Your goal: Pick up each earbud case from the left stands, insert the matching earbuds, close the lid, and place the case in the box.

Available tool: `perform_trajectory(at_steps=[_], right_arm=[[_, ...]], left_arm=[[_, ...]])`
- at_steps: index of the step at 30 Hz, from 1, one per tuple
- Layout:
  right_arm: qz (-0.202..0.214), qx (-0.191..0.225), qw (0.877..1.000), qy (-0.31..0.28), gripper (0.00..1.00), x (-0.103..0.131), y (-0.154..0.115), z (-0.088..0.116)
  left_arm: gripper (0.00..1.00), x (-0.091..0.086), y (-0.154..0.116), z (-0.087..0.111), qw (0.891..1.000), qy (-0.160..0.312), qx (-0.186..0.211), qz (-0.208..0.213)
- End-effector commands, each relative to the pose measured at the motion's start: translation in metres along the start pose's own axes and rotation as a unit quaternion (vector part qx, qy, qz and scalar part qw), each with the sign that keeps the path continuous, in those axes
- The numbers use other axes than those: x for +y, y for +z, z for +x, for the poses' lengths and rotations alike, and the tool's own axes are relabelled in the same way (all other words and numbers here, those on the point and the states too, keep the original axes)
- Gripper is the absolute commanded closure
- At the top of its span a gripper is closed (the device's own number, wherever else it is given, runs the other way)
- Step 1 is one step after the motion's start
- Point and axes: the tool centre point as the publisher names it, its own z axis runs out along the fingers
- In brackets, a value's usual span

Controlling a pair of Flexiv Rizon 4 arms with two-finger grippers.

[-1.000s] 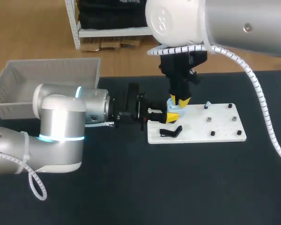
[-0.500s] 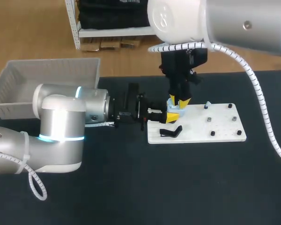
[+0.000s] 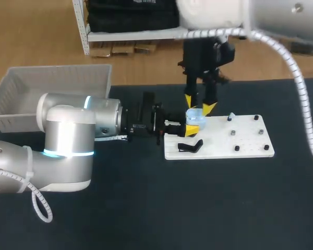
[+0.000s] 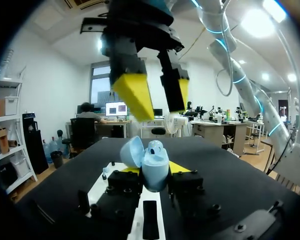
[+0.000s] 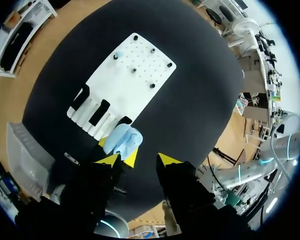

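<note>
Left arm [image 3: 68, 140], lower left of the head view: smooth white and silver shell. Its left gripper [image 3: 192, 128], near frame centre, is clamped on the earbud case [image 4: 154, 170] from 2 sides, over the board's left end.

Case: pale blue, glossy, egg-rounded hard plastic. Lid [image 4: 132, 151] hinged open, tipped back. What looks like 1 bud [image 4: 156, 147] sits at the mouth.

Just below it in the frame, 1 black stand [image 3: 190, 147], matte and hooked, on the flat white perforated board [image 3: 248, 140].

Right gripper [image 3: 199, 104] hangs directly over the case, fingers spread, holding nothing.

Box [image 3: 21, 88] — grey plastic bin, upper left, well apart.

Risks, as judged:
- The rounded, slick shell gives the pads little purchase, so an off-centre push on the lid could twist or squirt the case loose.
- A bud not fully seated would keep the lid from latching.
- Close quarters — the yellow tips could knock together.
</note>
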Motion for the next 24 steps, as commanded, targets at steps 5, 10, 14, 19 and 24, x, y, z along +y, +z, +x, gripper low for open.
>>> perform_trajectory(at_steps=[5,10,14,19,24], right_arm=[[-0.188,-0.031,0.978,-0.087,0.36,-0.045,-0.021,-0.044],[-0.249,-0.085,0.949,-0.177,0.33,-0.047,-0.021,-0.073],[-0.251,-0.111,0.935,-0.226,0.3,-0.05,-0.013,-0.094],[-0.265,-0.122,0.914,-0.283,0.42,-0.05,-0.007,-0.111],[-0.272,-0.134,0.891,-0.338,0.27,-0.045,0.009,-0.125]], left_arm=[[1.0,0.001,0.0,0.0,1.0,0.0,0.0,0.001],[1.0,0.001,0.0,0.0,1.0,0.0,0.0,0.001],[1.0,0.001,0.0,0.0,1.0,0.0,0.0,0.001],[1.0,0.001,0.0,0.0,1.0,0.0,0.0,0.001],[1.0,0.001,0.0,0.0,1.0,0.0,0.0,0.001]])
